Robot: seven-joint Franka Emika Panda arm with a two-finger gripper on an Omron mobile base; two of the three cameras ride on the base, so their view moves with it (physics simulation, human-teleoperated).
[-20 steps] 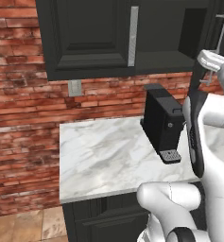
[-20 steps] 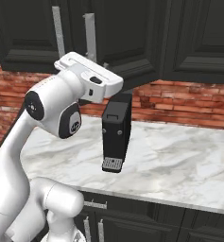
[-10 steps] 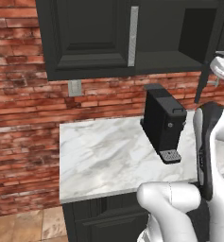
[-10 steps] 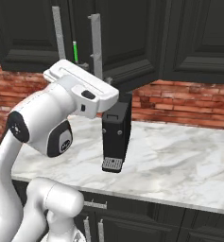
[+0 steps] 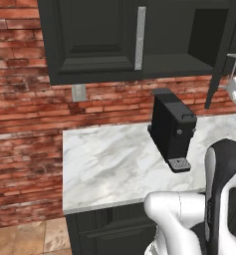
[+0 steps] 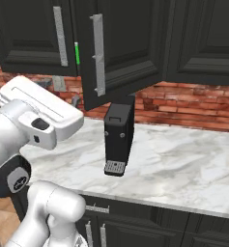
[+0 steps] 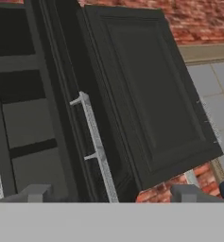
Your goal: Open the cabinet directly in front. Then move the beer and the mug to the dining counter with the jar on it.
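Note:
The black wall cabinet [image 5: 94, 40] has its left door shut and its right door [image 6: 123, 48] swung open, so the dark inner shelf [image 5: 189, 55] shows. In the gap between the doors a thin green strip of the beer [image 6: 77, 53] is visible. The mug, the dining counter and the jar are out of view. In the hand view my gripper [image 7: 112, 196] is open, its two fingertips [image 7: 35, 194] wide apart. It is drawn back, well away from and below, the open door's silver bar handle [image 7: 97, 146] and holds nothing.
A black coffee machine [image 5: 172, 129] stands on the marble worktop [image 5: 109, 169] under the cabinet, against the brick wall. A wall outlet [image 5: 78, 92] sits left of it. Black base cabinets [image 6: 150, 226] with drawers run below the worktop. My arm [image 6: 34, 120] rises in front.
The jaws have spread and let go of the door handle. The right door has swung a little wider, showing the green strip. The arm has drawn back and down.

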